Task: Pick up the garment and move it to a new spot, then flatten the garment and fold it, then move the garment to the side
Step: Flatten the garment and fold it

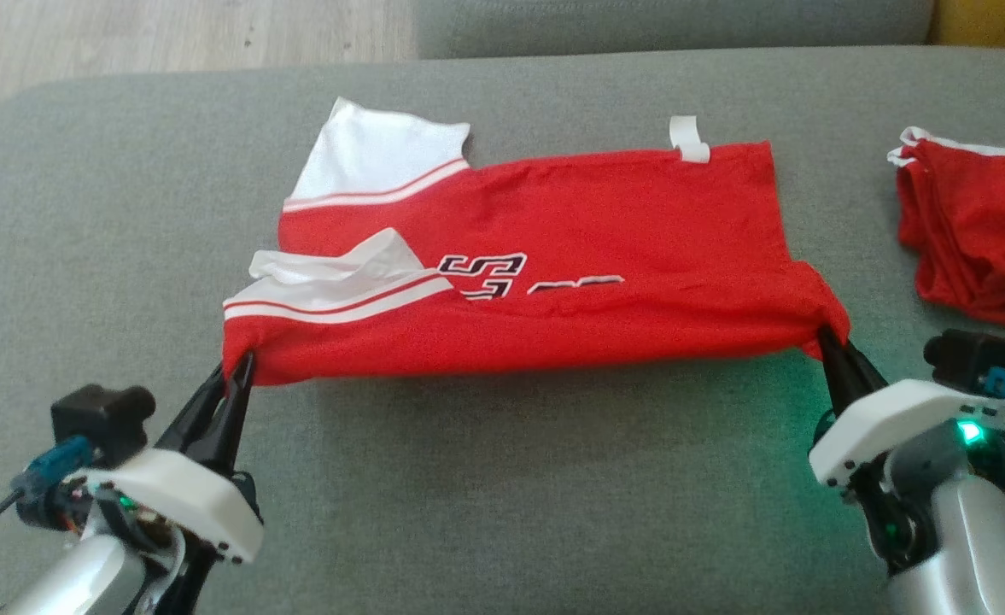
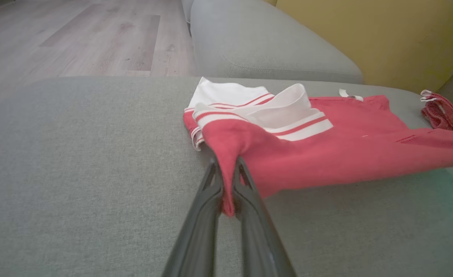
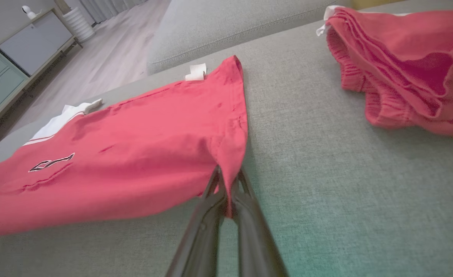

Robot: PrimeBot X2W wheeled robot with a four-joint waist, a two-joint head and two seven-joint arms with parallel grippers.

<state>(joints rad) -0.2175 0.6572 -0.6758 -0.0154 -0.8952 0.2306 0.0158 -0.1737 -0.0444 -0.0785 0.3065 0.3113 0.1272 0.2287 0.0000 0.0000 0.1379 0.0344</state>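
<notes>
The garment (image 1: 604, 248) is a red jersey with white striped sleeves and dark lettering, spread across the grey sofa seat (image 1: 502, 478). My left gripper (image 1: 240, 363) is shut on its near left corner, where the cloth is pinched into a point between the dark fingers (image 2: 211, 192). My right gripper (image 1: 825, 337) is shut on the near right corner, with red cloth (image 3: 141, 154) squeezed between its fingers (image 3: 245, 196). The near edge hangs taut between the two grips, slightly above the cushion. A white tag (image 1: 688, 138) sticks out at the far edge.
A second red garment (image 1: 976, 226) with white trim lies crumpled on the seat at the right, close to my right arm. The sofa backrest (image 1: 673, 26) runs along the far side. Wooden floor (image 1: 169, 34) lies beyond the left end.
</notes>
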